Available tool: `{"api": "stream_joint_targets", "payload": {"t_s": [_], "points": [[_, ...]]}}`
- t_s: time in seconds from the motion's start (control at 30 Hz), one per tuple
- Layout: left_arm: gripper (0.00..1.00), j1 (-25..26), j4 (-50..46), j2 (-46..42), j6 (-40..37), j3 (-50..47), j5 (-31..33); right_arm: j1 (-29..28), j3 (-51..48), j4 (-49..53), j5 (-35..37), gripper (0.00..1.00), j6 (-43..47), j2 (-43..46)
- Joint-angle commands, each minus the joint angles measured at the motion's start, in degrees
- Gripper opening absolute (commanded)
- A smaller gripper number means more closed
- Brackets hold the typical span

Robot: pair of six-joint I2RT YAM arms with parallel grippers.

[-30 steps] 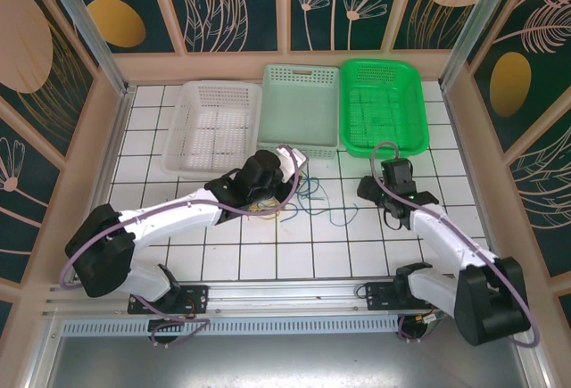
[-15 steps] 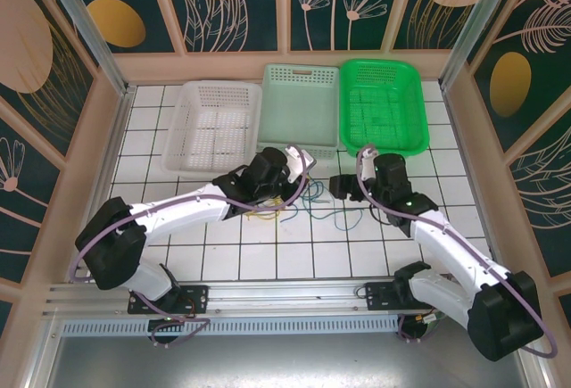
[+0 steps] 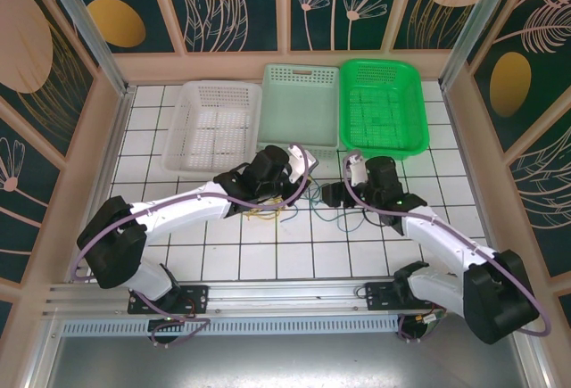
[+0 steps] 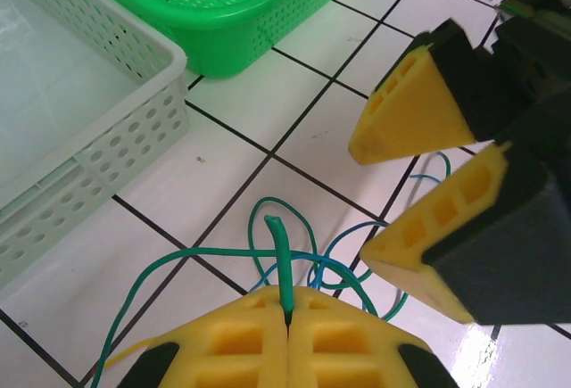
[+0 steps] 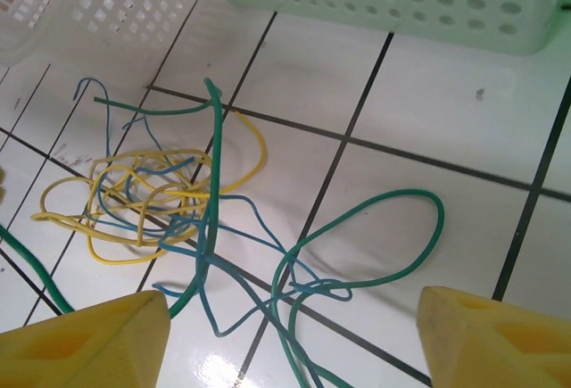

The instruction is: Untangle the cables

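The tangle of cables (image 3: 294, 202) lies on the white tiles between my two grippers. In the left wrist view my left gripper (image 4: 287, 317) is shut on the green cable (image 4: 280, 259), whose free end sticks up out of the closed pads; blue cable (image 4: 343, 250) loops under it. My right gripper (image 3: 333, 194) hangs open just right of the tangle, and its yellow fingers (image 4: 412, 113) face the left gripper closely. In the right wrist view the right gripper (image 5: 294, 352) straddles a green loop (image 5: 419, 196), blue strands (image 5: 234, 259) and a yellow coil (image 5: 134, 199).
Three baskets stand in a row behind the cables: white (image 3: 198, 158), pale green (image 3: 300, 144) and bright green (image 3: 353, 145). The pale green basket's wall (image 5: 428, 0) is close behind the tangle. Wooden walls ring the tiled floor.
My right gripper has swung left across the tiles to hang beside the tangle, facing the left gripper. The left gripper has edged right, holding the green cable.
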State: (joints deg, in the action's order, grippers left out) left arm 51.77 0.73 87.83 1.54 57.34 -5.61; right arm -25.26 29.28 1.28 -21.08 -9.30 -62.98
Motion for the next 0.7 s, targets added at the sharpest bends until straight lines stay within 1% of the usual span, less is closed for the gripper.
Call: {"api": "stream_joint_targets", "payload": {"t_s": [0.0, 0.1, 0.17, 0.33, 0.53, 0.67], "points": [[0.00, 0.20, -0.56, 0.15, -0.57, 2.00, -1.05, -0.45, 0.43, -2.04, -2.26, 0.68, 0.57, -1.91], [0.00, 0.24, -0.21, -0.30, -0.87, 1.90, -0.71, -0.67, 0.60, -1.52, -3.18, 0.61, 0.80, -2.81], [0.00, 0.18, -0.12, -0.46, -0.98, 1.95, -0.31, -0.97, 0.39, -0.92, -3.29, 0.60, 1.14, -2.70], [0.00, 0.23, 0.27, -0.22, -0.97, 1.98, -1.14, -1.60, -0.47, -1.53, -2.30, 0.66, 0.59, -1.70], [0.00, 0.19, 1.63, -1.32, -0.30, 1.94, -2.38, -2.12, 1.30, -2.52, -3.91, 0.66, 0.42, -6.80], [0.00, 0.25, 2.93, -2.53, 0.55, 1.39, -3.23, -2.61, 0.15, -6.47, -5.64, 0.66, -0.16, -4.87]]}}
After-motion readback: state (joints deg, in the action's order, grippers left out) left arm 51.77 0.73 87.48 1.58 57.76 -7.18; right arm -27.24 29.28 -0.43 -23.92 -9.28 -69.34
